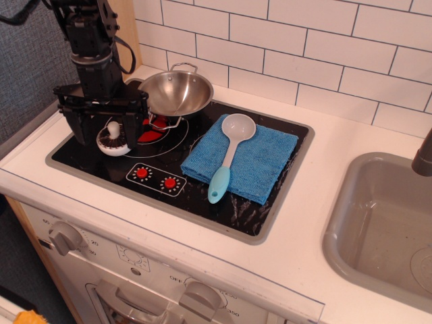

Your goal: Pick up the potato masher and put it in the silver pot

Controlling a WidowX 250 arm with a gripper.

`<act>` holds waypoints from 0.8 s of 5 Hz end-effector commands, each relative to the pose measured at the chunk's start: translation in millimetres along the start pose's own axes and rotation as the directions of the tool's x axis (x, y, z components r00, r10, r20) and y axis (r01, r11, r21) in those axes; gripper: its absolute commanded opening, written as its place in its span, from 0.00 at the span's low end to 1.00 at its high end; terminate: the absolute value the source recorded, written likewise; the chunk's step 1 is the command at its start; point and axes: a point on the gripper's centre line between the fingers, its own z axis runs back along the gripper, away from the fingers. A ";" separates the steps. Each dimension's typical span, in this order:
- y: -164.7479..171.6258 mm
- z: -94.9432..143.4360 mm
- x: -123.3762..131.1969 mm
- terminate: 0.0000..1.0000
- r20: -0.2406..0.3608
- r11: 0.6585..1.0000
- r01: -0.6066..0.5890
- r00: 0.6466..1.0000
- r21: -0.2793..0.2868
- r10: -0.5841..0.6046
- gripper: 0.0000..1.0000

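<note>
Potato masher [114,140] sits on the black stovetop [202,196] directly between the two spread fingers of the end effector [110,130], which straddles it, released, with nothing clamped. Just right of the end effector and slightly behind stands the silver pot [175,93]. Farther right, a light blue-handled spoon [228,154] lies on a blue cloth [253,162].

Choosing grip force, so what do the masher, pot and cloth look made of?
Masher: seemingly painted wood or plastic, with a matte white rim and knob and a dark centre. Pot: polished steel, mirror-bright with reflections and thin wire handles. Cloth: soft blue terry or microfibre with a fuzzy nap, lying folded under the spoon.
</note>
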 end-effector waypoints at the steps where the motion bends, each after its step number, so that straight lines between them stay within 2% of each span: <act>1: 0.1 19.3 6.7 0.00 0.056 0.999 0.024 0.998 0.020 -0.025 0.00; 3: -0.1 38.1 5.7 0.00 0.093 1.000 0.027 0.995 0.010 -0.027 0.00; 4: -5.6 65.5 10.2 0.00 0.136 1.000 -0.005 0.991 -0.009 0.006 0.00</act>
